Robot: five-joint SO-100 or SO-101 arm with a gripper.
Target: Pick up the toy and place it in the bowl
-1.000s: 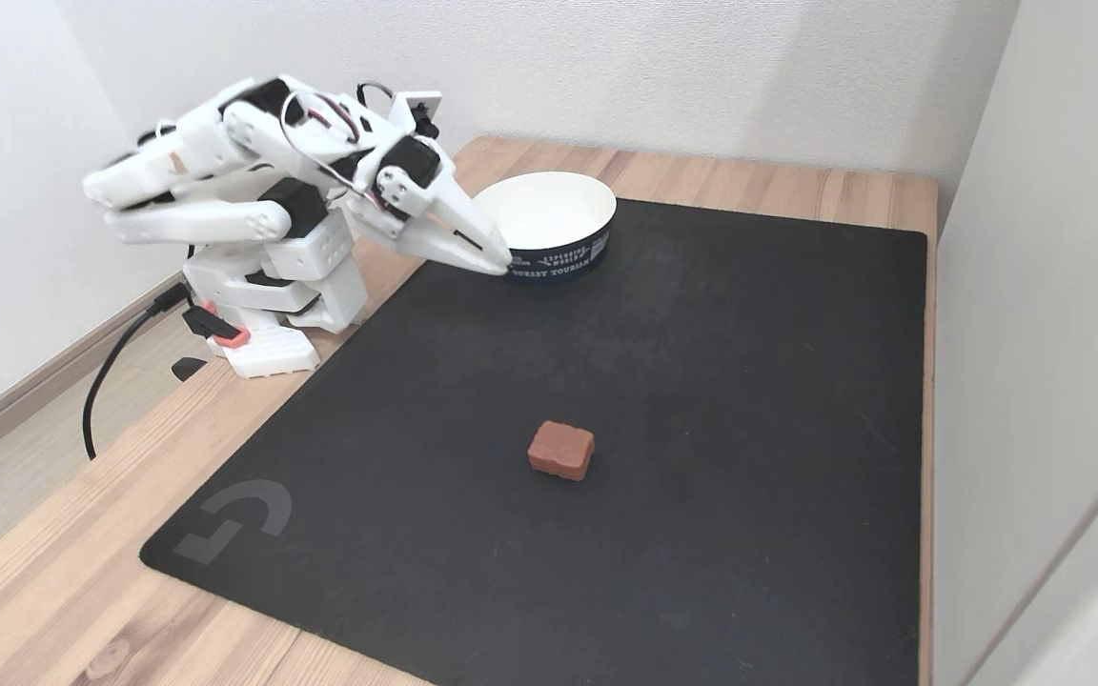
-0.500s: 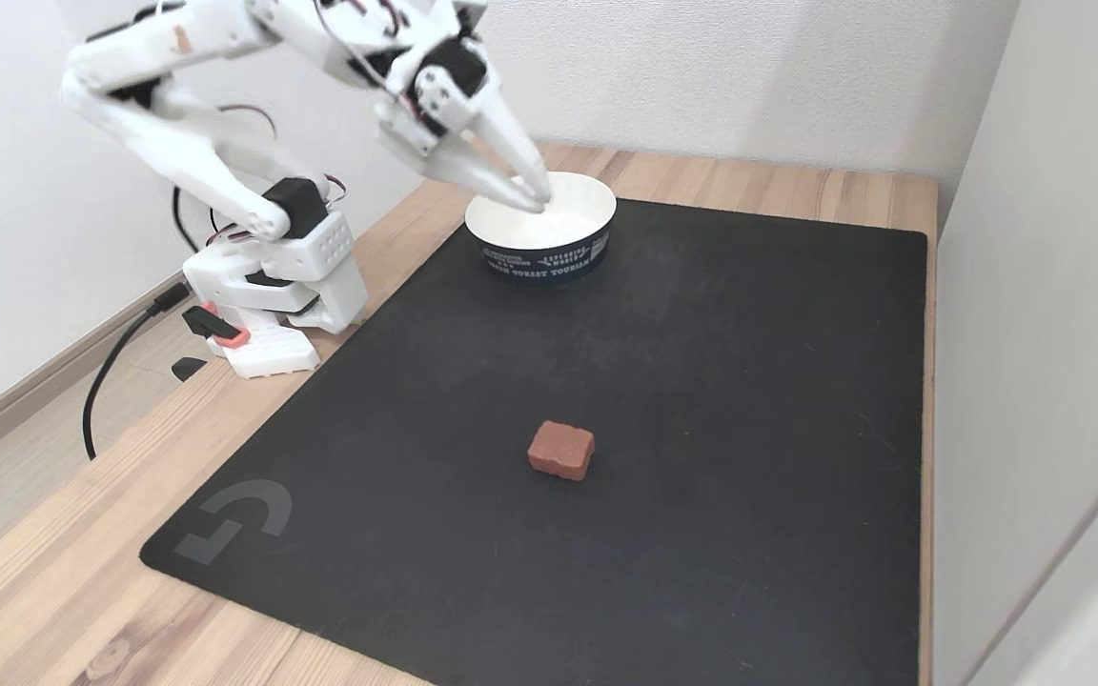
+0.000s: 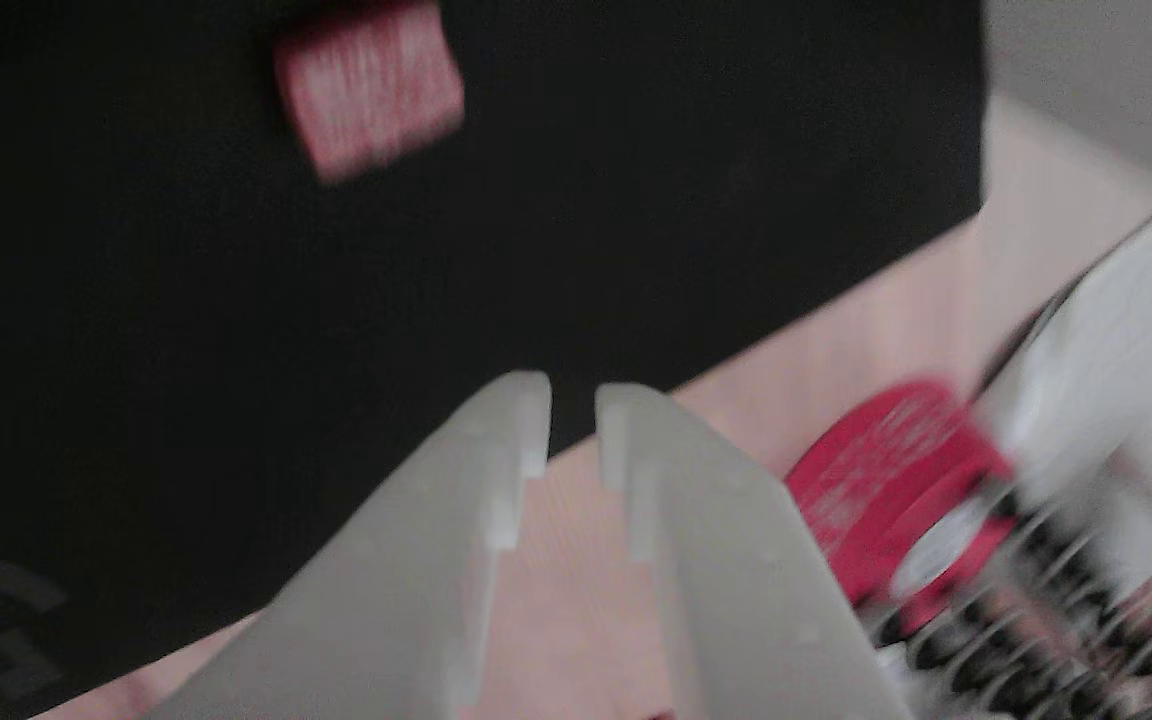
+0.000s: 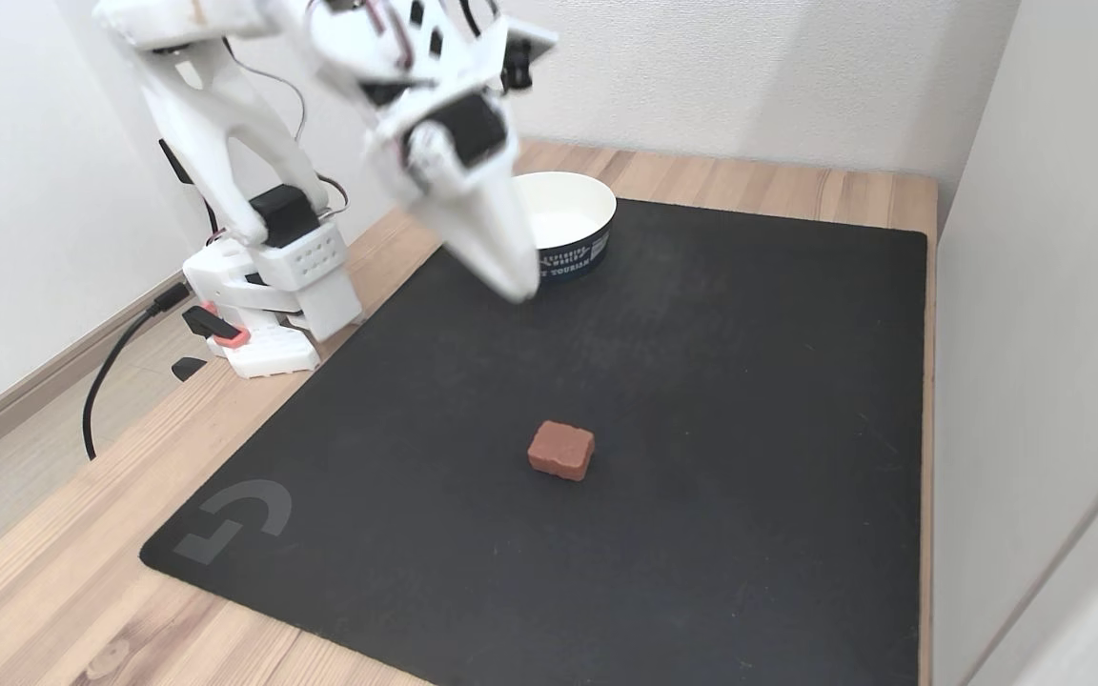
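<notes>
Nothing is done yet, I'd say: the toy lies untouched mid-mat, well apart from the empty bowl at twelve o'clock, while the gripper hangs above, jaws slightly apart, holding nothing.

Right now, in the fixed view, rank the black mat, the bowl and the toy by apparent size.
1. Black mat, by far the largest.
2. Bowl, partly hidden by the fingers.
3. Toy, smallest.
</notes>
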